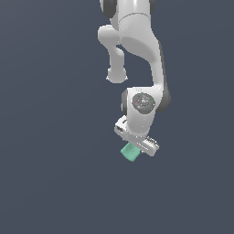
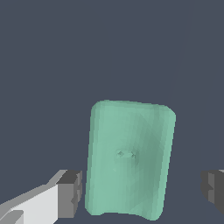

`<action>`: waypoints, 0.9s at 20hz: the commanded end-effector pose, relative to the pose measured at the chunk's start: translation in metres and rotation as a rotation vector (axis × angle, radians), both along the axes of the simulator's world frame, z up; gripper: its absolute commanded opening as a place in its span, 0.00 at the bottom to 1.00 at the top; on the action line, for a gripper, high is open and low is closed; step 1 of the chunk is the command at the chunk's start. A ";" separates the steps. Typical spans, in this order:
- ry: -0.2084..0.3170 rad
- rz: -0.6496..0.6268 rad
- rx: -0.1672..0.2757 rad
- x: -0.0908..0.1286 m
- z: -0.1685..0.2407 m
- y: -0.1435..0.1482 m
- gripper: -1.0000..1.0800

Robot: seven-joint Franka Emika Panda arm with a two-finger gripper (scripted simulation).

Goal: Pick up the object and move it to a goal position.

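Note:
The object is a small flat mint-green block [image 1: 130, 153] with rounded edges, lying on the dark grey floor. In the exterior view the white gripper [image 1: 137, 147] is tilted and sits right over it, hiding part of the block. In the wrist view the block [image 2: 129, 157] lies between the two dark fingertips, and the gripper [image 2: 142, 188] is open around it. One fingertip [image 2: 71, 192] is almost at the block's side. The other fingertip [image 2: 213, 186] stands clearly apart from it. I cannot tell whether the near fingertip touches the block.
The white arm [image 1: 137, 50] reaches down from the top of the exterior view. Plain dark grey floor [image 1: 45, 160] surrounds the block on all sides. No goal marker shows.

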State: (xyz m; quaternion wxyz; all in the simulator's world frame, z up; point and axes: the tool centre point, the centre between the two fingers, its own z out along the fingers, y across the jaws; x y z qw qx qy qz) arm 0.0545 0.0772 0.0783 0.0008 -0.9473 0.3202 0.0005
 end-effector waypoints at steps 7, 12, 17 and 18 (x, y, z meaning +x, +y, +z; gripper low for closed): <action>0.000 -0.050 -0.002 0.003 -0.006 0.003 0.96; 0.000 -0.046 -0.002 0.002 -0.012 0.003 0.96; 0.000 -0.049 -0.002 0.001 -0.035 0.003 0.96; 0.000 -0.049 -0.002 0.001 -0.041 0.003 0.96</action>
